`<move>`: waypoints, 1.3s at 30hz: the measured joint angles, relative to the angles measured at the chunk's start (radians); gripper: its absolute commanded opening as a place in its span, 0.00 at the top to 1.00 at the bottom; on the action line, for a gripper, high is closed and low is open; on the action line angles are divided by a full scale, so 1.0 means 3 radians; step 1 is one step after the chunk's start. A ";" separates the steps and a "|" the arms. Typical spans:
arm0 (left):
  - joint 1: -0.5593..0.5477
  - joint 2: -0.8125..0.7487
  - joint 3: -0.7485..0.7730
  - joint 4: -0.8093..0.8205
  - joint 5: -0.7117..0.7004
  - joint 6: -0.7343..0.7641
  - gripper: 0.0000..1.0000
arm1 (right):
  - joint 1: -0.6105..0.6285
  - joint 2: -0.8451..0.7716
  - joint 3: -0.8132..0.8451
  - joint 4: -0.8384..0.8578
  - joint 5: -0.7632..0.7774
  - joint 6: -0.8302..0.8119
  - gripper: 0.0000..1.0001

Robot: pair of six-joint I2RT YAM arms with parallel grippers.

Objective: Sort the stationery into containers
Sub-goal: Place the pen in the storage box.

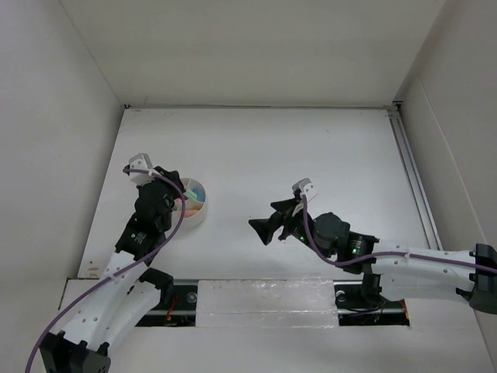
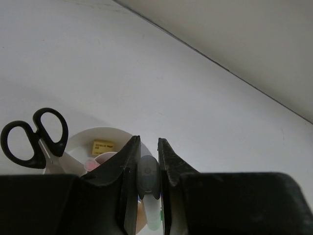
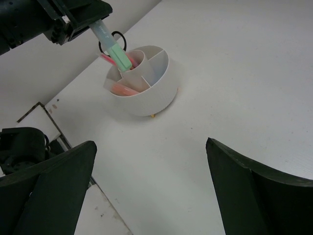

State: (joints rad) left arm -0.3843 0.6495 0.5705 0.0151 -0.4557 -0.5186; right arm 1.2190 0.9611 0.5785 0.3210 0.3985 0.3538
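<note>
Left hand (image 2: 147, 145) grips marker (image 3: 110, 42) — over tub (image 3: 152, 96)

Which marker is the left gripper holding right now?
The green marker, pinched in the left gripper and angled down over the white tub. The orange one lies loose in a tub compartment, untouched.

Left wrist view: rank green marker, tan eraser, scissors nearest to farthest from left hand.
1. Green marker: gripped in the left hand.
2. Tan eraser: just left, inside the white tub.
3. Scissors: far left, at the tub's rim.
</note>
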 measured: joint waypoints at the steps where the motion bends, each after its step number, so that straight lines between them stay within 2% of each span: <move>1: -0.0006 0.0024 0.0000 0.0014 0.0018 0.0018 1.00 | 0.0000 0.0000 0.0000 0.0000 -0.0010 0.0000 0.00; 13: -0.0023 0.0122 -0.0001 0.0033 0.0070 0.0131 1.00 | 0.0000 0.0010 0.0000 -0.0004 -0.0050 -0.0036 0.00; 19: -0.0023 0.0278 0.0089 0.0122 0.0273 0.0324 1.00 | 0.0000 0.0075 0.0000 -0.0005 -0.0050 -0.0058 0.00; 21: -0.0023 0.0459 0.0305 0.0027 0.0320 0.0390 1.00 | 0.0000 0.0118 0.0000 -0.0023 -0.0051 -0.0072 0.00; 27: -0.0024 0.0985 0.1399 -0.0429 0.0248 0.0650 1.00 | 0.0000 0.0097 0.0000 -0.0111 -0.0062 -0.0089 0.00; 29: -0.0024 0.0904 0.1465 -0.0534 0.0214 0.0750 1.00 | 0.0000 0.0019 0.0000 -0.0120 -0.0067 -0.0089 0.00; 32: -0.0024 0.0518 0.1390 -0.0703 0.0281 0.0924 1.00 | 0.0000 -0.0081 0.0000 -0.0114 -0.0070 -0.0100 0.00; 39: -0.0024 -0.0215 0.1157 -0.0841 0.0813 0.1361 1.00 | 0.0000 -0.0135 0.0000 -0.0135 -0.0112 -0.0150 0.00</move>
State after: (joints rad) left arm -0.3916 0.5850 0.9176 -0.2371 -0.2119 -0.1104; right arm 1.2190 0.9207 0.5785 0.2806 0.3649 0.3088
